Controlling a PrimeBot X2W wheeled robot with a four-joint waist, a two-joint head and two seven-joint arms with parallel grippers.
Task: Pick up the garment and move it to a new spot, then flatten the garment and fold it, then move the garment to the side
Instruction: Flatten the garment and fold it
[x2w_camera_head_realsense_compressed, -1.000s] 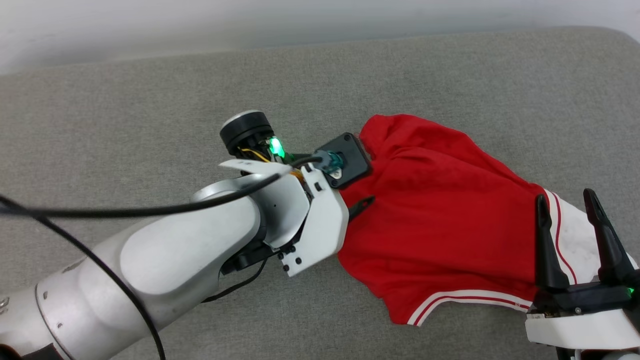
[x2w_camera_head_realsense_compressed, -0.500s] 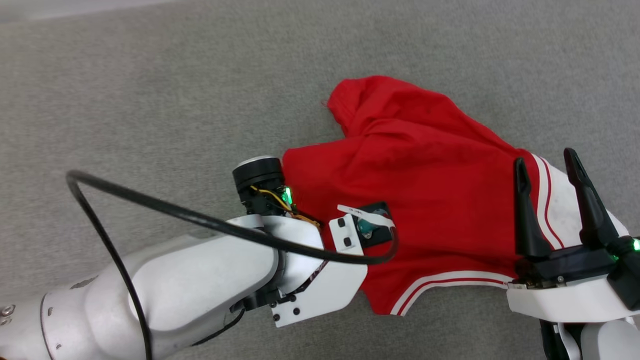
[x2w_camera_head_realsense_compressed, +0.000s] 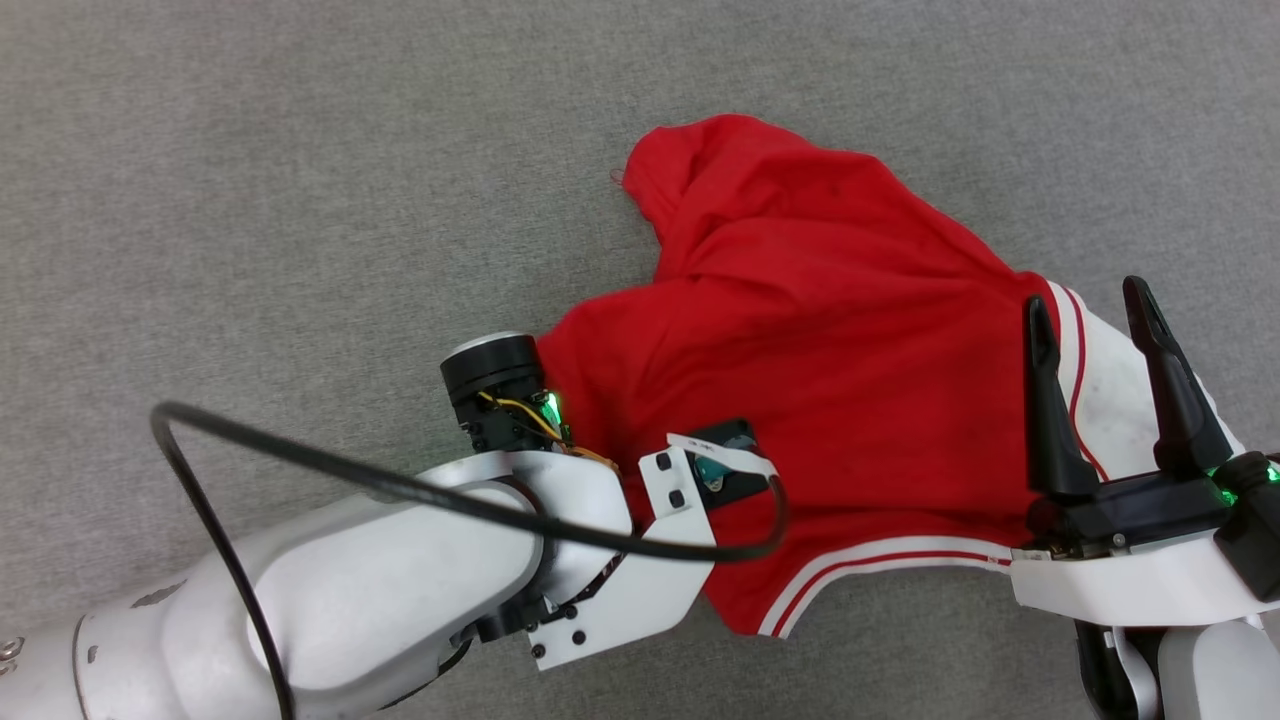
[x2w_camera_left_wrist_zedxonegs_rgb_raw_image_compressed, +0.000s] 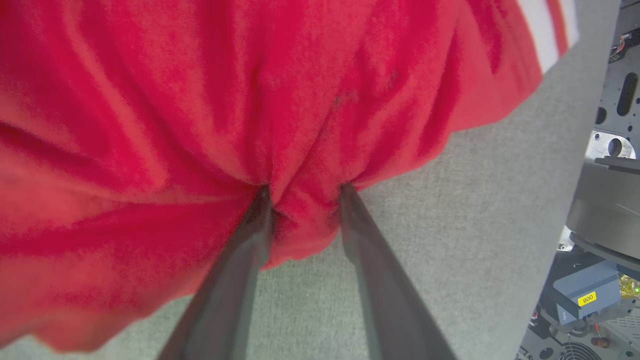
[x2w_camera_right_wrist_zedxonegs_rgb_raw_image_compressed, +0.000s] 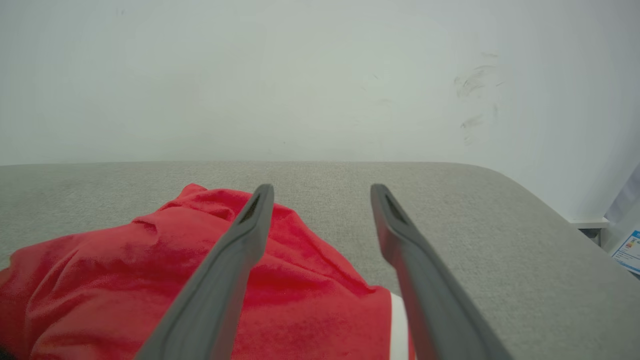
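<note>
While the grey padded surface (x2w_camera_head_realsense_compressed: 300, 200) runs under everything in the head view, the red shirt (x2w_camera_head_realsense_compressed: 820, 330) lies crumpled on it right of the middle. One rumpled end reaches toward the far side, and a red-and-white striped trim (x2w_camera_head_realsense_compressed: 880, 555) lies along the near edge. A pale wall (x2w_camera_right_wrist_zedxonegs_rgb_raw_image_compressed: 300, 75) rises behind the surface in the right wrist view.

The left arm (x2w_camera_head_realsense_compressed: 350, 580), white and bulky, reaches in from the lower left and ends over the shirt's near left part, its wrist covering the fingers from above. In the left wrist view the left gripper (x2w_camera_left_wrist_zedxonegs_rgb_raw_image_compressed: 302, 192) is closing on the shirt (x2w_camera_left_wrist_zedxonegs_rgb_raw_image_compressed: 200, 100). Both dark fingers (x2w_camera_left_wrist_zedxonegs_rgb_raw_image_compressed: 252, 235) sink their tips into the red cloth, and a bunched fold lies between them above the grey surface (x2w_camera_left_wrist_zedxonegs_rgb_raw_image_compressed: 475, 200).

The right gripper (x2w_camera_head_realsense_compressed: 1087, 300) sits at the lower right with its fingers spread apart, grasping nothing. Its tips stand over the shirt's right end, where a white sleeve (x2w_camera_head_realsense_compressed: 1110, 400) shows between them. Whether they touch the cloth cannot be told. From the right wrist, the right gripper (x2w_camera_right_wrist_zedxonegs_rgb_raw_image_compressed: 322, 189) points across the shirt (x2w_camera_right_wrist_zedxonegs_rgb_raw_image_compressed: 125, 275) toward the far edge of the surface (x2w_camera_right_wrist_zedxonegs_rgb_raw_image_compressed: 450, 225).

A black cable (x2w_camera_head_realsense_compressed: 300, 460) loops from the left side across the left wrist. A small green light (x2w_camera_head_realsense_compressed: 549, 405) glows on that wrist.
</note>
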